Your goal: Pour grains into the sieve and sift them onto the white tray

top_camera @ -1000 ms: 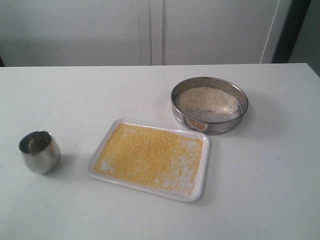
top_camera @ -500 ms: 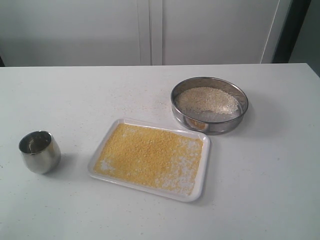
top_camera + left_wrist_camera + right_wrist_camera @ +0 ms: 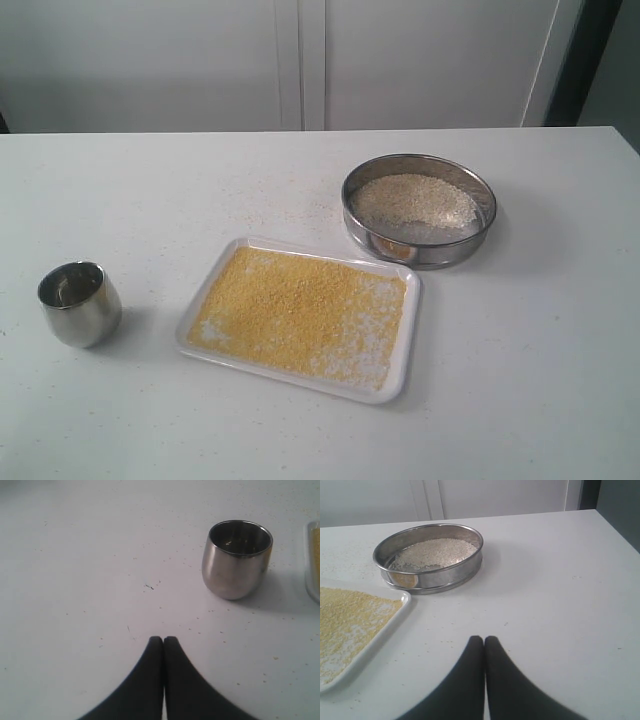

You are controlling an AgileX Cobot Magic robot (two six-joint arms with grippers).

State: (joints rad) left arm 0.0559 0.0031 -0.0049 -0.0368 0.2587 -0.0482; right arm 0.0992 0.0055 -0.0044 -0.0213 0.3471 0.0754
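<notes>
Left gripper (image 3: 163, 641) hangs low over the bare table (image 3: 150, 180) at the left, its two dark fingers pressed together on nothing. Just beyond it, toward the middle, the small steel cup (image 3: 80, 303) stands upright and looks empty.

Right of the cup lies the white tray (image 3: 410, 330), its long axis running left to right with a slight slant. Fine yellow meal (image 3: 290, 310) covers most of its floor.

Far-right of the tray, just beside its far corner, the sieve (image 3: 420, 255) sits flat on the table and holds the coarser pale grains (image 3: 415, 200).

Right gripper (image 3: 484, 640) hovers at the right with its fingers closed and empty. The sieve lies ahead of it and to its left, so the right arm is the nearer one. Sifting looks done, and any further shake would probably fall to that arm.
</notes>
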